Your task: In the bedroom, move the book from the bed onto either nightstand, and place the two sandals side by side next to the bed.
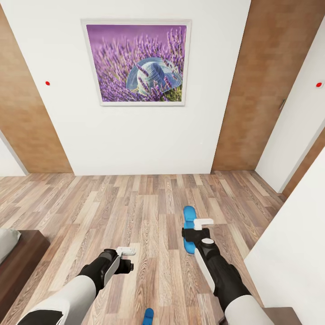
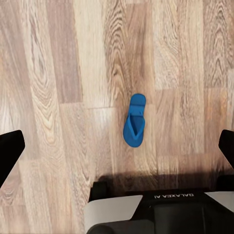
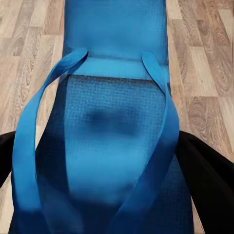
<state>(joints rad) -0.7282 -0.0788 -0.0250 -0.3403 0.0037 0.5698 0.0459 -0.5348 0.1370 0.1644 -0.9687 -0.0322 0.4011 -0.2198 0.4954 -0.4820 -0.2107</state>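
Note:
My right gripper is shut on one bright blue sandal and holds it lengthwise above the wood floor. Up close, that sandal with its blue straps lies between the dark fingers. The other sandal lies flat on the floor near my base, also seen below my left gripper as a small blue shape. My left gripper hangs open over it, well above, its fingers spread wide with nothing between them. A corner of the bed shows at the lower left. The book and nightstand are out of view.
Ahead stands a white wall with a framed lavender picture between two wood-panelled strips. A white wall face stands close on the right, with a brown corner below it. Wood-plank floor stretches between me and the wall.

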